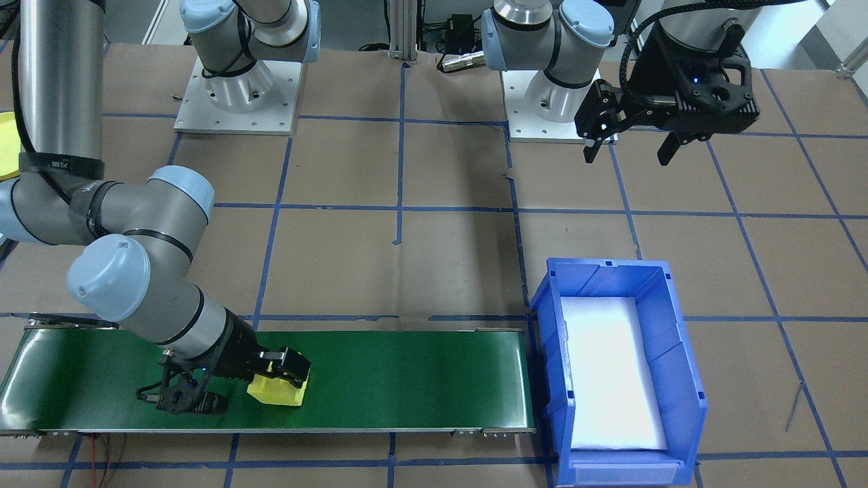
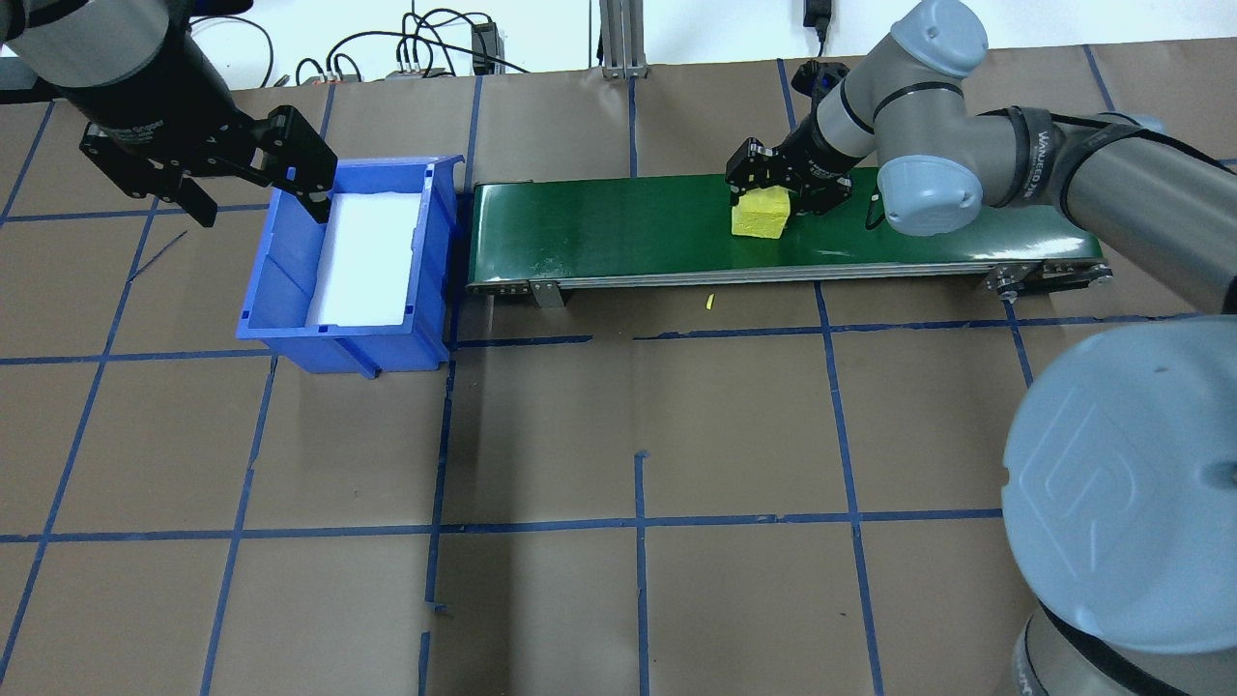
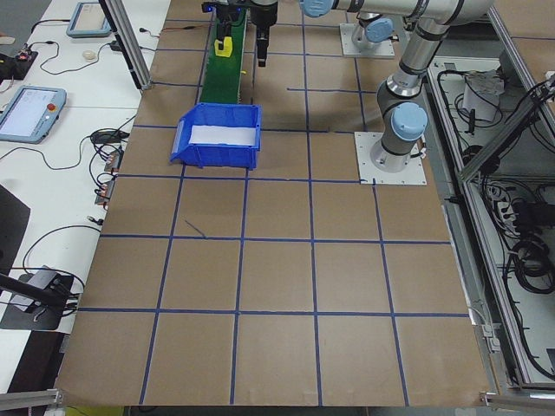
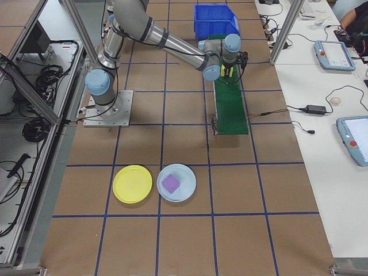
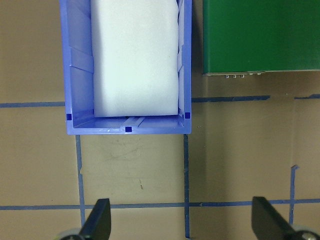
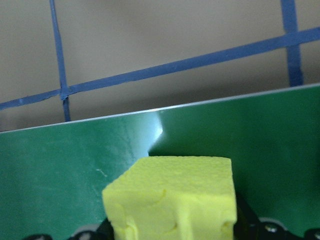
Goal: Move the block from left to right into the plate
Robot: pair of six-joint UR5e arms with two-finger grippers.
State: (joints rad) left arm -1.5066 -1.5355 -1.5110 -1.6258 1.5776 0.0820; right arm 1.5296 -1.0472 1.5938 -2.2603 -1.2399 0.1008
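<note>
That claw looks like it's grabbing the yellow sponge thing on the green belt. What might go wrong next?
The right gripper seems to pinch the yellow block only near its upper edge, so the soft block might slip or tilt when lifted. The plates sit far from the green belt, so a loose grip could drop it on the way.

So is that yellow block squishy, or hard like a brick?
Probably squishy: the yellow block has a pitted, foam-like surface with dented edges. It likely weighs little for its size. Its flat faces on the green belt suggest it won't roll when the right pincer grips it.
</note>
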